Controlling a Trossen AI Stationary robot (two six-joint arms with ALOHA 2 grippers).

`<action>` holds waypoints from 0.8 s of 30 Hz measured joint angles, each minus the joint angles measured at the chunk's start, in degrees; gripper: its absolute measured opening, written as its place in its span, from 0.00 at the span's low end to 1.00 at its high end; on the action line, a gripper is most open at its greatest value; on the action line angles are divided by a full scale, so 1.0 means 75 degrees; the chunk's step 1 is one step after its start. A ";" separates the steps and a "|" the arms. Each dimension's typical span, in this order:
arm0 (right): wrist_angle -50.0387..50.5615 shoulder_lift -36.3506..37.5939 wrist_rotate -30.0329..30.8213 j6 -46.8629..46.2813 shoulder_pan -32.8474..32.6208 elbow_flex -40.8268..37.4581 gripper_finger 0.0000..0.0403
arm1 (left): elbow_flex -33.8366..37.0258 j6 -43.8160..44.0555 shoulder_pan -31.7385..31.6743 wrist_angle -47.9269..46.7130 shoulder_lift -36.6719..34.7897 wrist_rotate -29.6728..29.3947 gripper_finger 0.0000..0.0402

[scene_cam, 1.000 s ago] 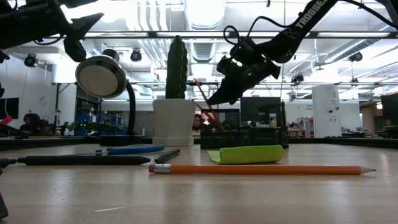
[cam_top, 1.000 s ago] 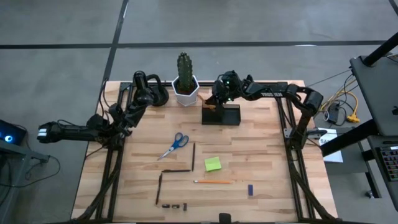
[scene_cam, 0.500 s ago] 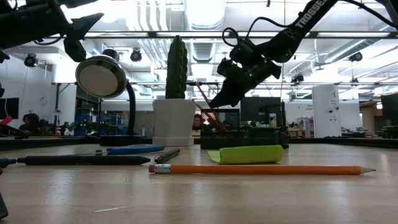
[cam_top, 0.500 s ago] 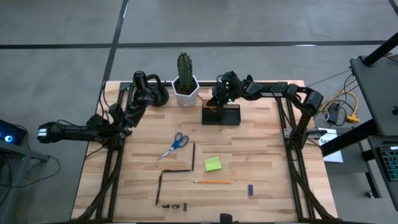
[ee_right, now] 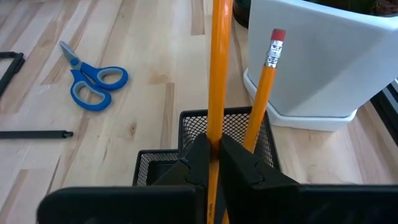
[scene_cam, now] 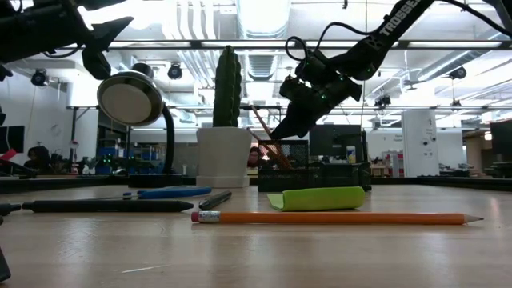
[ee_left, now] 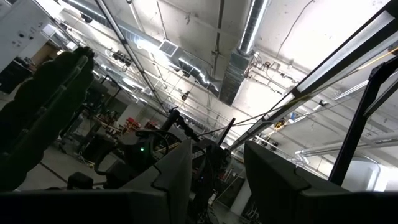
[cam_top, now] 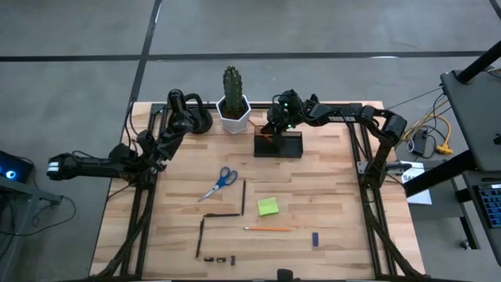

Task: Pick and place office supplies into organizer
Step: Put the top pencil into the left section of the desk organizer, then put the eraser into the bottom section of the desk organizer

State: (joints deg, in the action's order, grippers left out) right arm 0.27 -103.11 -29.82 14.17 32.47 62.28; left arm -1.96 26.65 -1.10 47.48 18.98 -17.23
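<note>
In the upper centre of the overhead frame, the right gripper (cam_top: 274, 128) was clenched on an orange pencil (ee_right: 218, 74), lowering its tip into the black mesh organizer (cam_top: 279, 145). The left gripper (cam_top: 53, 167), unclenched and empty, waited at far left.

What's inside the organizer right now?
Right wrist view: one pencil stands in the organizer, eraser up. The right gripper is shut on a second pencil over the same compartment. Its tip and the compartment floor are hidden.
</note>
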 joint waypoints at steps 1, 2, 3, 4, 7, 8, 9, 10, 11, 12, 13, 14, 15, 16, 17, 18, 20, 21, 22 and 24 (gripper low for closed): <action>0.0000 0.0000 0.0000 0.0000 0.0000 0.0000 0.03 | 0.0000 0.0000 -0.0001 0.0000 0.0000 0.0000 0.32; 0.0000 0.0000 0.0000 0.0000 0.0000 0.0000 0.04 | 0.0000 0.0000 -0.0003 0.0000 0.0000 0.0000 0.32; -0.0003 0.0000 0.0002 0.0000 0.0000 0.0000 0.04 | 0.0000 0.0000 -0.0002 0.0000 0.0000 0.0000 0.32; -0.0001 0.0000 0.0001 0.0000 -0.0003 0.0000 0.05 | 0.0000 0.0000 -0.0003 0.0000 0.0000 0.0000 0.32; -0.0003 0.0000 0.0032 -0.0009 -0.0003 0.0000 0.10 | 0.0000 0.0000 -0.0003 0.0000 0.0000 0.0000 0.32; -0.0003 0.0000 0.0105 -0.0030 -0.0003 0.0000 0.12 | 0.0000 0.0000 -0.0002 0.0000 0.0000 0.0000 0.32; -0.0003 0.0003 0.0213 -0.0036 -0.0006 0.0000 0.13 | 0.0000 0.0000 -0.0001 0.0000 0.0000 0.0000 0.32; -0.0003 0.0003 0.0244 -0.0035 -0.0006 0.0000 0.15 | 0.0000 0.0000 -0.0001 0.0000 0.0000 0.0000 0.32; -0.0001 0.0003 0.0299 -0.0035 -0.0006 0.0000 0.16 | 0.0000 -0.0003 0.0000 0.0000 0.0000 0.0000 0.32; -0.0005 0.0003 0.0323 -0.0035 -0.0006 0.0000 0.18 | 0.0000 -0.0002 -0.0003 0.0000 0.0000 0.0000 0.32; -0.0006 0.0003 0.0330 -0.0035 -0.0006 0.0000 0.19 | 0.0000 0.0000 -0.0002 0.0000 0.0000 0.0000 0.32; -0.0006 0.0003 0.0344 -0.0036 -0.0004 0.0000 0.20 | 0.0000 0.0000 -0.0003 0.0000 0.0000 0.0000 0.32; -0.0005 0.0010 0.0344 -0.0062 -0.0006 0.0000 0.21 | 0.0000 -0.0003 -0.0003 0.0003 0.0000 0.0000 0.32; -0.0004 0.0013 0.0347 -0.0068 -0.0006 0.0000 0.22 | 0.0000 -0.0003 0.0000 0.0000 0.0000 0.0000 0.32; -0.0006 0.0024 0.0344 -0.0077 -0.0006 0.0000 0.22 | 0.0000 0.0000 0.0000 0.0001 0.0000 0.0000 0.32; -0.0006 0.0039 0.0345 -0.0087 -0.0006 0.0000 0.23 | 0.0000 0.0000 -0.0001 0.0001 0.0000 0.0000 0.32; -0.0009 0.0083 0.0347 -0.0098 -0.0006 0.0000 0.23 | 0.0000 0.0000 -0.0003 0.0002 0.0000 0.0000 0.32; -0.0014 0.0106 0.0344 -0.0152 -0.0006 0.0000 0.23 | 0.0000 -0.0002 0.0000 0.0003 0.0000 0.0000 0.32; -0.0022 0.0145 0.0345 -0.0254 -0.0006 0.0000 0.23 | 0.0000 -0.0002 0.0000 0.0003 0.0000 0.0000 0.32; -0.0020 0.0234 0.0344 -0.0492 -0.0006 0.0000 0.22 | 0.0000 -0.0003 0.0000 0.0003 0.0000 0.0000 0.32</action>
State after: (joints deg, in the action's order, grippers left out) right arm 0.12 -101.36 -27.24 10.49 32.42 62.28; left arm -1.96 26.63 -1.11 47.51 18.98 -17.23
